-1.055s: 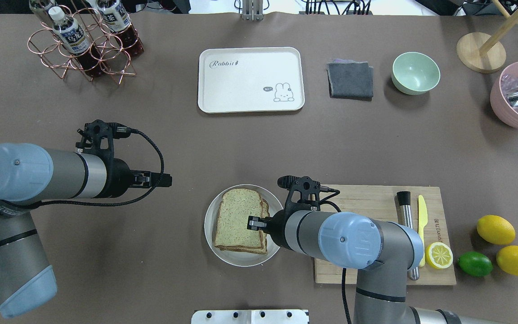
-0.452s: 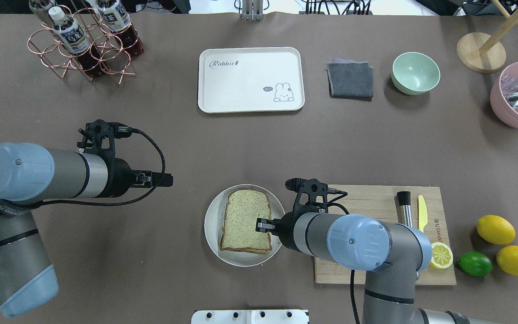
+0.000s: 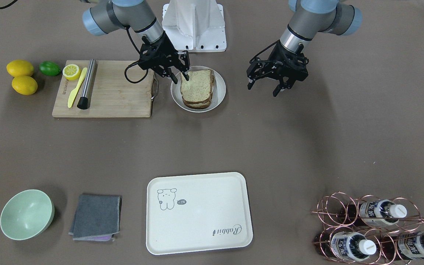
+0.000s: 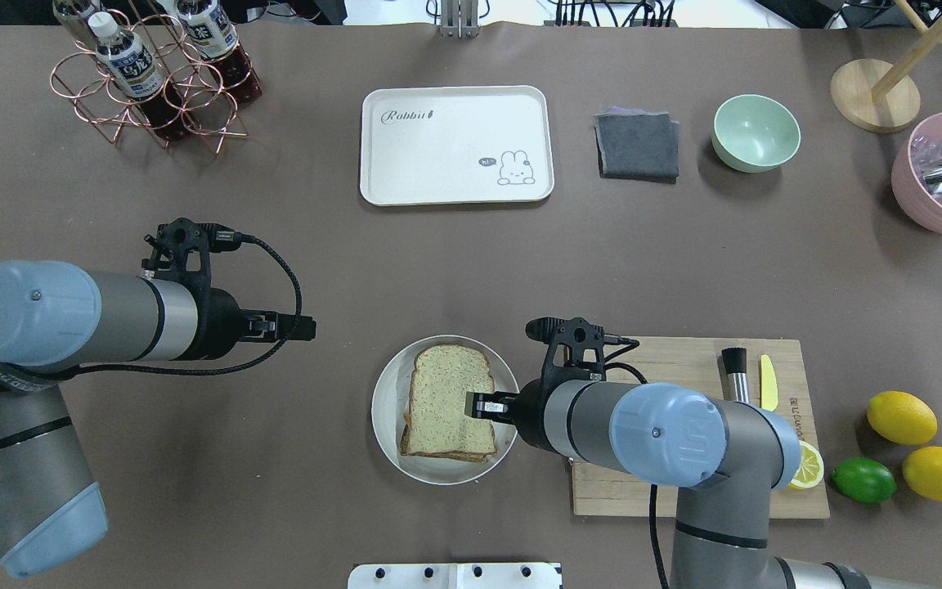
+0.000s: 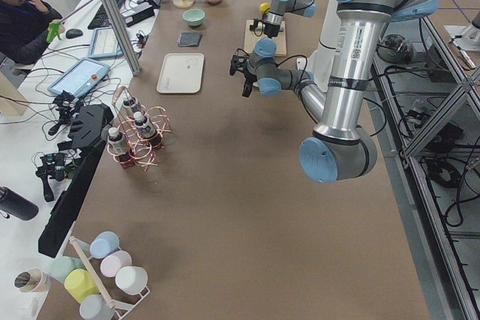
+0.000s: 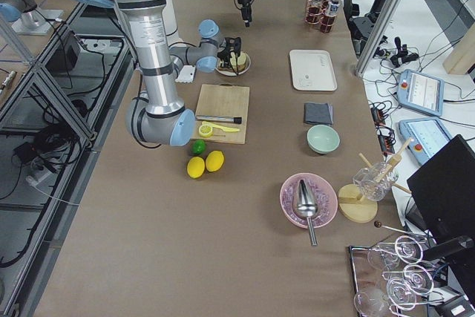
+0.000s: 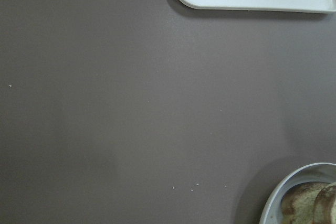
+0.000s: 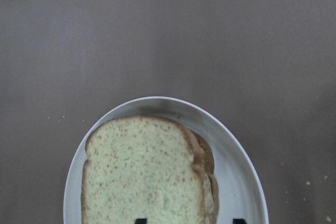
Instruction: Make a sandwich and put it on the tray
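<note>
- The sandwich [image 4: 446,401] lies at the lower centre of the overhead view on a round grey-white plate [image 4: 385,413]. Its top slice is pale, speckled wholegrain with a brown crust, and a second slice peeks out beneath, slightly offset.
- The right gripper [image 3: 180,78] hangs over the sandwich's edge, jaws apart, gripping nothing.
- The left gripper [image 3: 263,90] hovers above the table [image 3: 307,147], jaws likewise apart.
- The cream-white tray [image 4: 455,143] sits at upper centre, well apart from the plate.

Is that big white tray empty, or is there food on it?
Empty. The tray shows only its printed drawing; the sandwich sits on the plate.
</note>
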Robot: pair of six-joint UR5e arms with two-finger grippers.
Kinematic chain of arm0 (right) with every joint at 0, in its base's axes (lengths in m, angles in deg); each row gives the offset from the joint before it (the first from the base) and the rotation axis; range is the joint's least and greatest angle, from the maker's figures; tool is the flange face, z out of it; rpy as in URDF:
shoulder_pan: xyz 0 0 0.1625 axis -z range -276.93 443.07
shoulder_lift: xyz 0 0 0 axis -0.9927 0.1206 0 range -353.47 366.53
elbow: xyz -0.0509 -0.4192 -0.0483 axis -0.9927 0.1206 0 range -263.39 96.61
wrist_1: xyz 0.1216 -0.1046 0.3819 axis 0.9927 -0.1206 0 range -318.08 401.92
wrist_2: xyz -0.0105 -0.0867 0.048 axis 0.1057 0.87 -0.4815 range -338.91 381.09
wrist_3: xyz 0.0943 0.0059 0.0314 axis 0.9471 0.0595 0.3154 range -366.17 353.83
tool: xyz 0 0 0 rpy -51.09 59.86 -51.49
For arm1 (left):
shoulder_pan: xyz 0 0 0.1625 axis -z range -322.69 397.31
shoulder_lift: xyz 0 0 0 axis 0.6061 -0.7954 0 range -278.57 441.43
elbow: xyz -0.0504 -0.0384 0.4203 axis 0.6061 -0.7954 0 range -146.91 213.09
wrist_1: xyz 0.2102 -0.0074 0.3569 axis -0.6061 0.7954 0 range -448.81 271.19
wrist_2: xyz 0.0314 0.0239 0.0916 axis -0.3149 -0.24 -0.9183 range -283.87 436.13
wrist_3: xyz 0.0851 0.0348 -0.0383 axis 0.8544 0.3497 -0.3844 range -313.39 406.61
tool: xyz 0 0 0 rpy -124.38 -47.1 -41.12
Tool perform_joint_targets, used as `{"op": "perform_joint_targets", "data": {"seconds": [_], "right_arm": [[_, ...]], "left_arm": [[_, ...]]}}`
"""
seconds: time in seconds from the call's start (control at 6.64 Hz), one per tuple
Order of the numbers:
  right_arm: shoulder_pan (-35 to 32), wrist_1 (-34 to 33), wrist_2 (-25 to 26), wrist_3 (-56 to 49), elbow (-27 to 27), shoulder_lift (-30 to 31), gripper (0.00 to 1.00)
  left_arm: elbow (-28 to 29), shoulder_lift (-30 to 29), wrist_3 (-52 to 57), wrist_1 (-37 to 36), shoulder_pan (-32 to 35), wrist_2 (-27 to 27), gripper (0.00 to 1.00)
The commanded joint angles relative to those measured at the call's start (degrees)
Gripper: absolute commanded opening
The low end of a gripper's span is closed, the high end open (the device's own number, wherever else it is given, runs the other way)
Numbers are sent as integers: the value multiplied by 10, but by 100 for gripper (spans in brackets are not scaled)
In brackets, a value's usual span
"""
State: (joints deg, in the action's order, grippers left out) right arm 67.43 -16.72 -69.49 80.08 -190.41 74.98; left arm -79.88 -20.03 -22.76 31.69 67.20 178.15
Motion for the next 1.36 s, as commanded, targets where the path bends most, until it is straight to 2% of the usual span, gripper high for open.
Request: {"op": "perform_joint_targets", "data": {"seconds": [0.0, 0.15, 0.3, 0.6, 0.75, 0.9, 1.05, 1.21], "right_arm": [[-74, -79, -87, -2, -43, 5, 100], [-130, -143, -137, -37, -56, 5, 100], [-171, -193, -150, -147, -54, 16, 100], [-300, -268, -220, -313, -53, 53, 100], [-363, -281, -273, -417, -45, 78, 100], [-422, -284, -303, -513, -46, 130, 100], [-478, -285, -309, -619, -36, 182, 100], [-551, -294, -367, -691, 2, 229, 100]], "left_arm": [[-1, -3, -1, 0, -4, -1, 98], [-1, -3, -4, 0, -5, -1, 98], [-1, -3, -8, 0, -7, -1, 98], [-1, -5, -9, 0, -23, -5, 98], [2, -8, -9, -1, -31, -5, 98], [5, -8, -11, -1, -44, -5, 98], [18, -27, -37, -1, -49, -2, 98], [41, -55, -59, -2, -61, -2, 98]]}}
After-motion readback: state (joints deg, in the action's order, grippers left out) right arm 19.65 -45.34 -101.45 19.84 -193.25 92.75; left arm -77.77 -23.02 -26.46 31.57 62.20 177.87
